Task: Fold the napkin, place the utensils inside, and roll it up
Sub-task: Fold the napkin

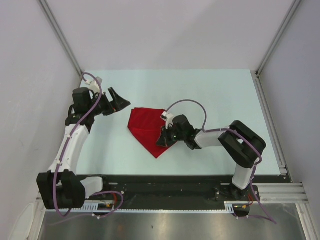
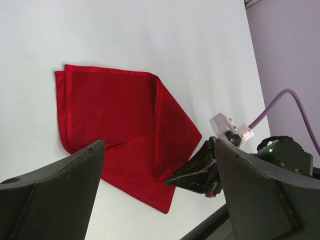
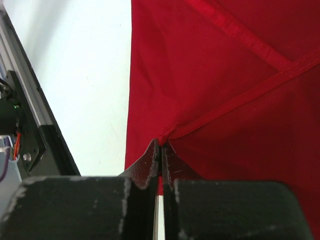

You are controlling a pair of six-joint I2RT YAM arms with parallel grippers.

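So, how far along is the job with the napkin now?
Done: the napkin lies partly folded, flaps overlapping. In hand: the right gripper is shut on a napkin edge; the left gripper is open, off the cloth. Left: finish folding, add the utensil, which no view shows, and roll.

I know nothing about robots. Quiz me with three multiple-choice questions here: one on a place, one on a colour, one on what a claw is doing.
1. Where does the soft red cloth napkin lie? A mid-table; B far right corner; C off the table.
2. The flat table top is: A black; B pale green; C yellow.
3. The right gripper is: A wide open; B out of view; C shut on the napkin.
Answers: A, it lies centrally in the top view; B, the bare surface looks pale green; C, it pinches a red fold.
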